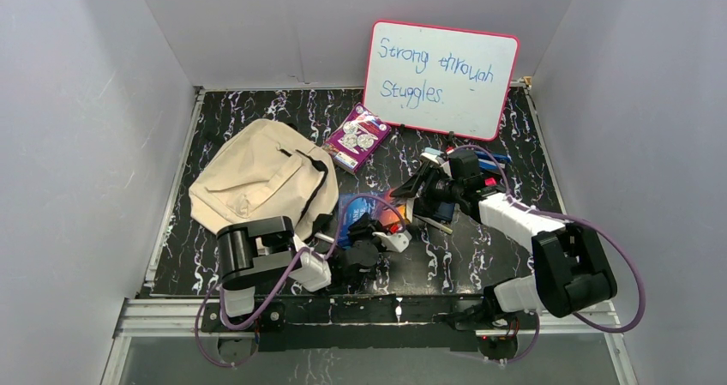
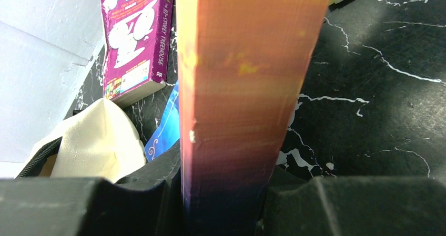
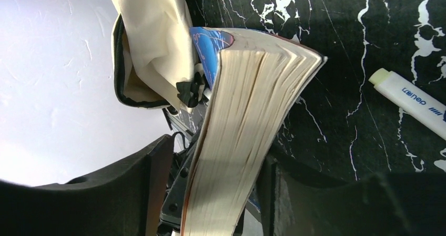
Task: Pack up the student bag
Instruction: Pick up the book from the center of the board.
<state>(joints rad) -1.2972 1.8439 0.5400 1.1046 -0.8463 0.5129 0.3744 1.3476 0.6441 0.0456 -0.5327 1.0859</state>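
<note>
Apparently the step in hand is getting a book into the student bag (image 1: 257,179), which slumps on the counter (image 1: 480,248) left of and beyond the left fingers (image 2: 105,204), its unzipped mouth just beside them. Those fingers are clenched on the spine of the book (image 2: 236,115), held on edge; the left arm is folded low. Opposite, the right fingers (image 3: 131,194) straddle the page edge, though whether they grip I cannot tell; that arm reaches in leftward. Next, the right fingers must close on the book and the left ones let go.
</note>
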